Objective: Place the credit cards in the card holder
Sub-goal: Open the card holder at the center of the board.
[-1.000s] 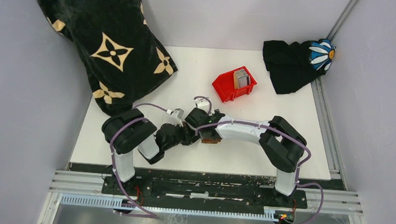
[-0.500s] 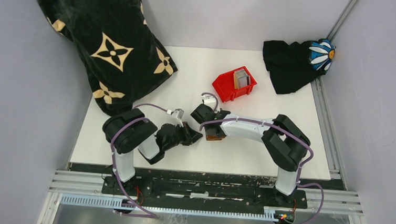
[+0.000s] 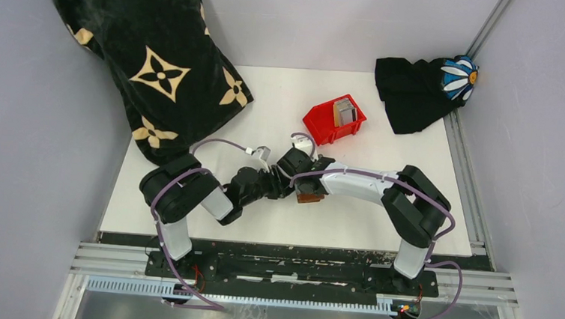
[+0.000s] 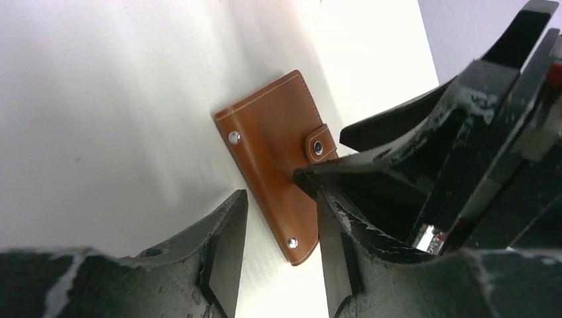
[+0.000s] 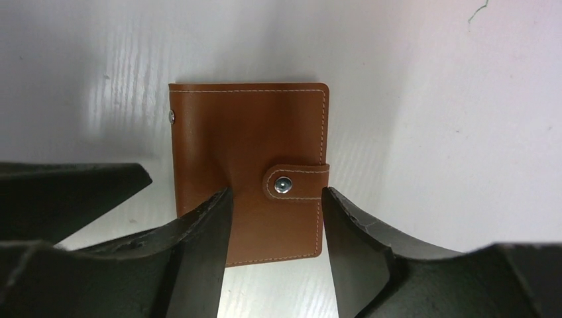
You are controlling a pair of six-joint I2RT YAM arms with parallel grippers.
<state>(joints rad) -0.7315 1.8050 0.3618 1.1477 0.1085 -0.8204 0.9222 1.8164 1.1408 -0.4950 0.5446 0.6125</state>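
Tabletop (image 5: 464,99): card holder (image 5: 245,126) beneath right gripper (image 5: 276,199).

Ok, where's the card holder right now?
Top view: the card holder lies closed on the table, near-centre, beneath the right gripper, with the left gripper just left.

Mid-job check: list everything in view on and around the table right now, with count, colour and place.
card holder: one, brown, snapped shut, flat on the table near the middle, under both grippers
credit cards: small stack, count unclear, grey, standing in the red bin
red bin: one, red, beyond the card holder
blanket: one, black with beige flowers, far left corner
cloth: one, black with a white daisy, far right corner
table: one, white
left gripper: one, black, open at the card holder's edge
right gripper: one, black, open, low over the card holder
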